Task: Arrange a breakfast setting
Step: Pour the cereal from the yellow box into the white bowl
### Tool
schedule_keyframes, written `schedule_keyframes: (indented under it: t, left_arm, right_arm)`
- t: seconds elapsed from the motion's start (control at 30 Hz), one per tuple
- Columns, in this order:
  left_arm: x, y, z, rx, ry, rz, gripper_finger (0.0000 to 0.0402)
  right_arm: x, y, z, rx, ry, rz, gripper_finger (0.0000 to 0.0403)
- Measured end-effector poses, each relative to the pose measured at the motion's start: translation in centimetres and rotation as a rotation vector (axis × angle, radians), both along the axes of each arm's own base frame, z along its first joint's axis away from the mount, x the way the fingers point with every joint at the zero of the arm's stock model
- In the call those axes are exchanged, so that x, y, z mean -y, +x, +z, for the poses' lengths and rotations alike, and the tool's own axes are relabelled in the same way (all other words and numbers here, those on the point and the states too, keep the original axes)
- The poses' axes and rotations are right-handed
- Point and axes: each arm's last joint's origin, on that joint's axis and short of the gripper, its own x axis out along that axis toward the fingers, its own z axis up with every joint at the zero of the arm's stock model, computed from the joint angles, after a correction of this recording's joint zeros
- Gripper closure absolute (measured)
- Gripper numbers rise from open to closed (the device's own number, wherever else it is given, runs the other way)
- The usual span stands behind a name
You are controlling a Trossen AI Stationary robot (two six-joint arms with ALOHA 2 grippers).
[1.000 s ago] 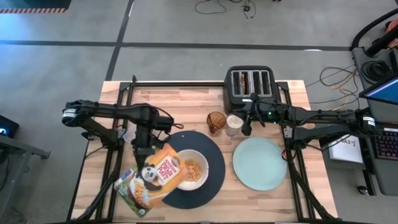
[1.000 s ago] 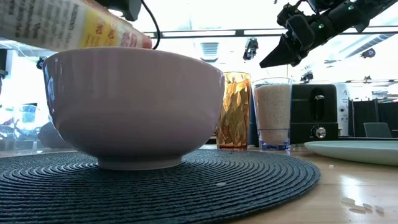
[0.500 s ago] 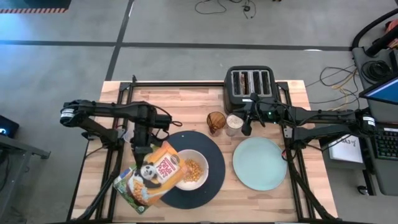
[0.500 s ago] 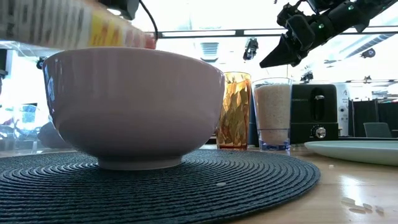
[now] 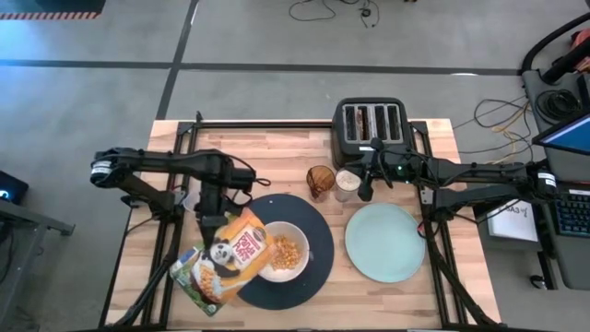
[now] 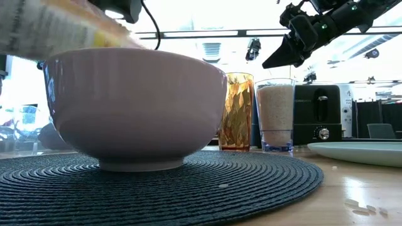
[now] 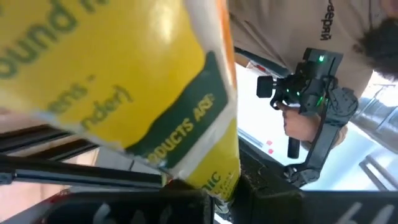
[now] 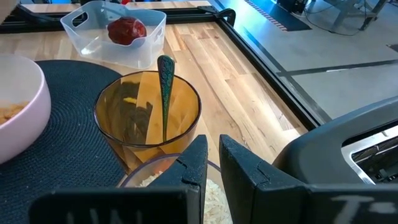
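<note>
Yellow-brown cardboard cereal box (image 5: 219,266), tilted over white ceramic bowl (image 5: 289,256) on black woven round mat (image 5: 318,232), looks light, crushable; hold its flat sides | left gripper (image 5: 209,221) clamps its upper end | right gripper (image 5: 365,192) closed, empty, above glasses | high and right wrist views show cereal inside bowl

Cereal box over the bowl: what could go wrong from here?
1. The left hand holds the yellow-brown cereal box tilted over the white bowl, which already holds cereal; more pouring could overshoot the rim onto the large black round mat.
2. Loose bits already lie on the wooden table.
3. The right hand hovers shut just above the clear glass of pale grains beside the amber glass; a drop could knock them.
</note>
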Motion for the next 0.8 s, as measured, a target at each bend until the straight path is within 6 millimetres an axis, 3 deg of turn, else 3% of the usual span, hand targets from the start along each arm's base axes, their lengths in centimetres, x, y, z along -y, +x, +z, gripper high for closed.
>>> schedule_keyframes:
  t: [0.47, 0.8]
  left_arm:
    - [0.0, -0.1, 0.0, 0.005, 0.027, -0.009, 0.0402]
    - [-0.2, -0.1, 2.2, 0.122, 0.146, -0.033, 0.0402]
  right_arm:
    - [0.0, 0.0, 0.0, 0.000, 0.001, -0.001, 0.0369]
    - [0.0, 0.0, 0.0, 0.001, 0.003, -0.001, 0.0369]
